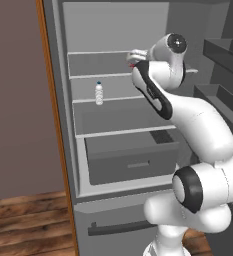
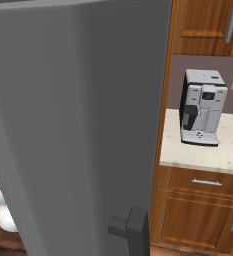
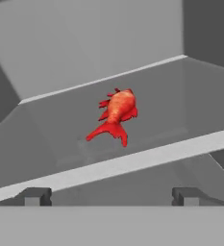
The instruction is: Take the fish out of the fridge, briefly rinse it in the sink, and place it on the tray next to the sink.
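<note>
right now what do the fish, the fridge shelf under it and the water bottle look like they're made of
Fish: matte red-orange, ragged fins; probably soft flesh or moulded plastic, the render leaves it open.
Shelf: see-through grey, no gloss, pale front lip; looks like glass or clear plastic.
Water bottle: pale, see-through body, blue cap; likely clear plastic.

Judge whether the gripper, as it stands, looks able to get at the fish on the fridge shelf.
Probably yes. The gripper is open and faces the fish, which lies alone on the shelf beyond its pale front edge, with nothing between them.
</note>
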Controlling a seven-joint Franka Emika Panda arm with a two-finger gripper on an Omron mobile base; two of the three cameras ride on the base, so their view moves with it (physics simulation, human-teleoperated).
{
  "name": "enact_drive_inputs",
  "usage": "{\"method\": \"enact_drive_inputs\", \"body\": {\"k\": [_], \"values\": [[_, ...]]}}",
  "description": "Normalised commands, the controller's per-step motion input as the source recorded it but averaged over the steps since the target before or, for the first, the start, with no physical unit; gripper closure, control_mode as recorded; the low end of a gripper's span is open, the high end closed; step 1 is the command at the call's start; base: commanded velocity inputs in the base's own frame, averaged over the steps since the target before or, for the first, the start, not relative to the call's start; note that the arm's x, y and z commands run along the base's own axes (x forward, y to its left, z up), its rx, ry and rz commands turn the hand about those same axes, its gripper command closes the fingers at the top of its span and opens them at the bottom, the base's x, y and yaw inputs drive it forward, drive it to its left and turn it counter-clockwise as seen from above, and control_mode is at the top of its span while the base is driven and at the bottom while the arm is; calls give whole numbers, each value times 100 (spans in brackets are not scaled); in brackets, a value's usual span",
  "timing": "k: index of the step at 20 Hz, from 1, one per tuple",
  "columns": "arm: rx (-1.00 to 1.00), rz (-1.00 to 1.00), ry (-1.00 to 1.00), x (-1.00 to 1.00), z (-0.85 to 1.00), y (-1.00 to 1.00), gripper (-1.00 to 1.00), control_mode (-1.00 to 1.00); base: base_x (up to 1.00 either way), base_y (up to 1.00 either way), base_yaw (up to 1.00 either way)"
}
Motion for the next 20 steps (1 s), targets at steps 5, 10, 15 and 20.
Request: {"method": "enact_drive_inputs", "body": {"k": [5, 10, 15, 20], "values": [[-6, 0, 1, 81, 2, 0, -100, -100, 0, 0, 0], [-1, 0, 6, 77, 3, 0, -100, -100, 0, 0, 0], [0, 0, 8, 39, 0, 0, -100, -100, 0, 0, 0], [0, 2, 4, 14, -1, 0, -100, -100, 0, 0, 0]]}}
